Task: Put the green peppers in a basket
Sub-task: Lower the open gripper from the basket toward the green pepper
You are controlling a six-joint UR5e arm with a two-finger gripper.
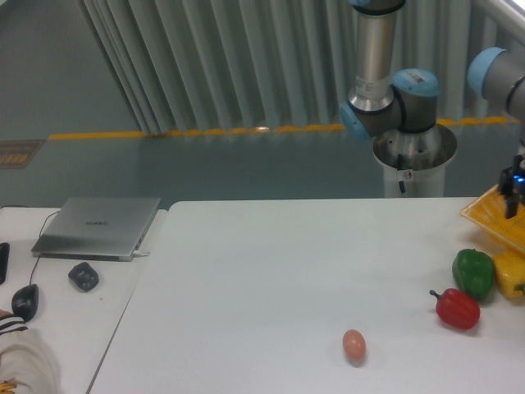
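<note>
There are three bell peppers on the white table (271, 271). One is a green pepper (473, 273), one is a red pepper (457, 309), and one is a yellow pepper (510, 275) at the right edge, only partly in the picture. There is one egg (353, 345), all by itself. There is one yellow basket (490, 215), and just a corner of it shows. On the side desk (57, 320) there is one laptop (98, 226), shut. There is one computer mouse (25, 301). There is one small dark lump (83, 276), and I cannot tell what it is. One robot arm (385, 90) stands behind the table.
</note>
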